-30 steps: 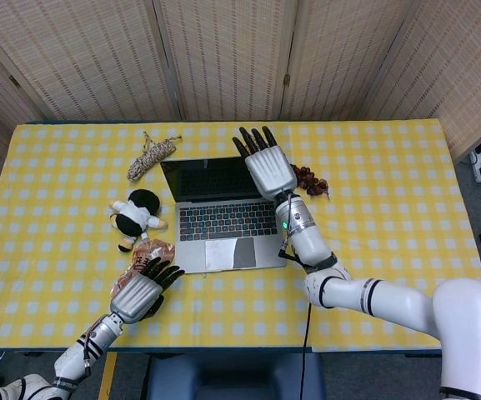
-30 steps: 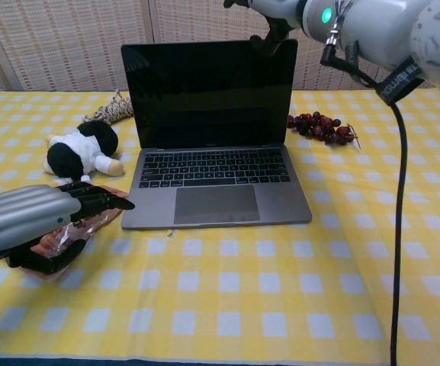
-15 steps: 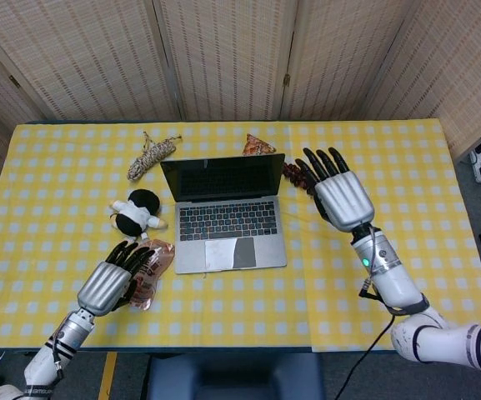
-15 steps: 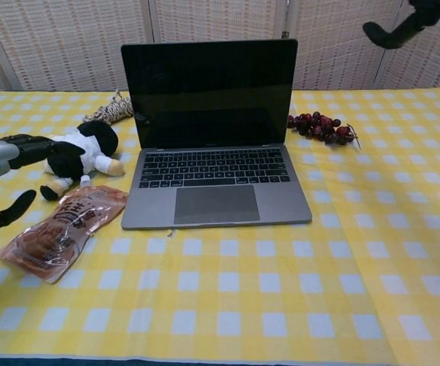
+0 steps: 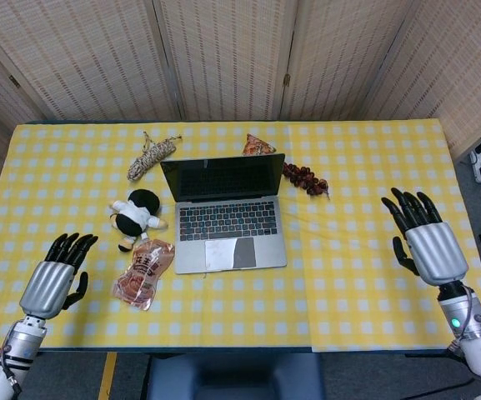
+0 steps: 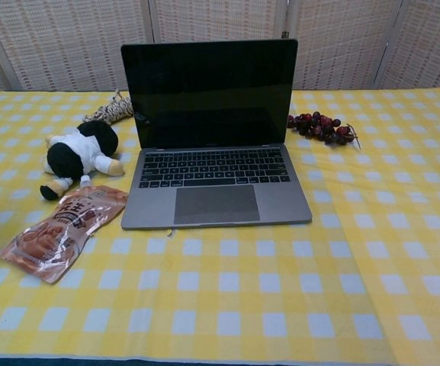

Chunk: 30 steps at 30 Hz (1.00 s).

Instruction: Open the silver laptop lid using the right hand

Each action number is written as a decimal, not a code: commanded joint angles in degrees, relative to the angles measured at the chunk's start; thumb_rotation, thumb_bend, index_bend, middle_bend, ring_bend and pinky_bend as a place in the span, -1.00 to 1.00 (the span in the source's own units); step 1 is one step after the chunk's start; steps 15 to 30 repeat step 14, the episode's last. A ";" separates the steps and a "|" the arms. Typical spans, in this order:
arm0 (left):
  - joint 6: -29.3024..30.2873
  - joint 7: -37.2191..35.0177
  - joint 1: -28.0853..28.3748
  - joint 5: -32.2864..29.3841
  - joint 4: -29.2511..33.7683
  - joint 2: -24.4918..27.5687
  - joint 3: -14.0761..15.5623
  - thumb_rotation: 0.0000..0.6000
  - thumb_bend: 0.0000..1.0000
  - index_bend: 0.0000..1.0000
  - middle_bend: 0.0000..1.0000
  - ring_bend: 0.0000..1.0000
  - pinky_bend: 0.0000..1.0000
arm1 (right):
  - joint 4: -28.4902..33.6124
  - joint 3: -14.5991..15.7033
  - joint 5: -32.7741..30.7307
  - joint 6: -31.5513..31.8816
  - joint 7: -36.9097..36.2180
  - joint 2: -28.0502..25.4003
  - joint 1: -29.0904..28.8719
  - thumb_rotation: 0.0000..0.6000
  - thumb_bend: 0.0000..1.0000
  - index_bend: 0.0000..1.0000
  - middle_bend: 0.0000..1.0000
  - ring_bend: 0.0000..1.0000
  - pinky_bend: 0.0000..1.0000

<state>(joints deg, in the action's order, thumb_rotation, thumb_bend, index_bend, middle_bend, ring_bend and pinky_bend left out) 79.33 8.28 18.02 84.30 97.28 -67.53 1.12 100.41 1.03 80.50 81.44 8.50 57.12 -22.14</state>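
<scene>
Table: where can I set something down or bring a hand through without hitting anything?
Bare cloth lies right of the laptop, in front of the grapes, out to the right hand. The front strip before the laptop and snack bag is bare too. Left of the laptop is crowded: plush cow, snack bag, rope.

Both the left hand (image 5: 50, 282) and right hand (image 5: 428, 244) have ribbed silver backs and black fingers.
</scene>
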 commanded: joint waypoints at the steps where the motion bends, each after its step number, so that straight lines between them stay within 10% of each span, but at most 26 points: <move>1: 3.83 -1.27 -2.79 0.49 -0.27 0.55 -0.25 1.00 0.47 -0.88 -0.73 -1.00 -1.00 | -3.92 2.28 2.78 4.11 -4.16 1.69 4.81 1.00 0.32 -1.00 -1.00 -1.00 -1.00; 30: 13.02 -0.47 -10.47 2.31 -2.20 -1.59 0.40 1.00 0.47 -0.82 -0.73 -1.00 -1.00 | -11.25 3.63 7.57 10.38 -12.78 6.22 13.35 1.00 0.33 -1.00 -1.00 -1.00 -1.00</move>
